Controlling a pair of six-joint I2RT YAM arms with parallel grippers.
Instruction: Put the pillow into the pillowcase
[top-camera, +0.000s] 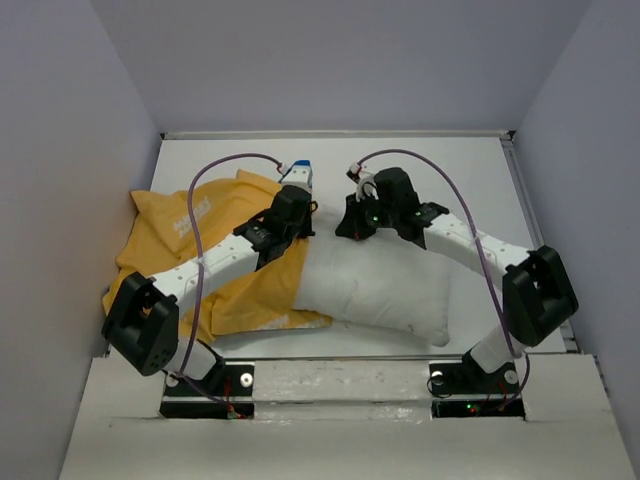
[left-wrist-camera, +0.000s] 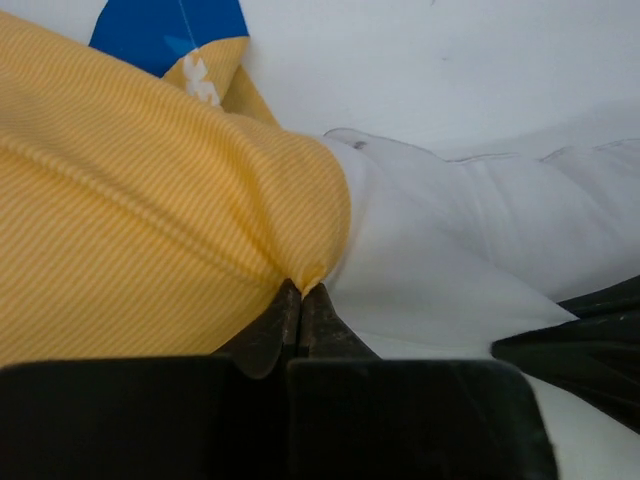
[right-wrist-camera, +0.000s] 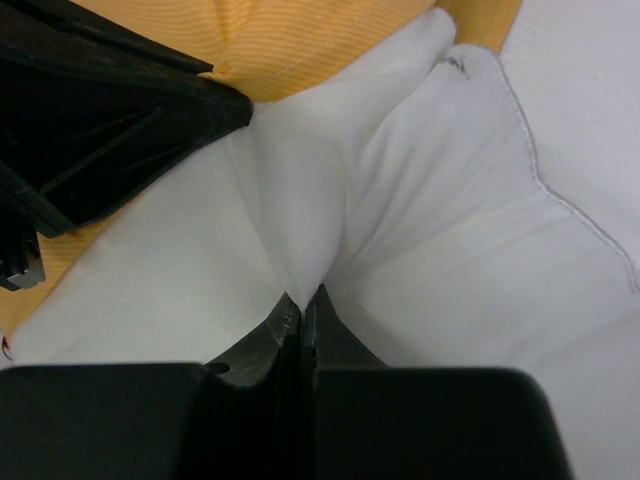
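Yellow cloth pinched at the pillow's left end, white cloth pinched just beside it.

Crumpled on the table, the yellow-orange pillowcase lay to the left of the pillow. Its edge lapped over the pillow's left end, while most of the pillow lay bare outside it. The left gripper was clenched on a fold of the pillowcase's edge where it met the pillow's far-left corner, probably to hold the mouth up and open. The right gripper, just beside it on the pillow's far side, was clenched on a ridge of the pillow's own white fabric, apparently to feed that corner into the mouth. A blue patch of the pillowcase showed beyond the pillow's far-left corner. Insertion looked barely begun.
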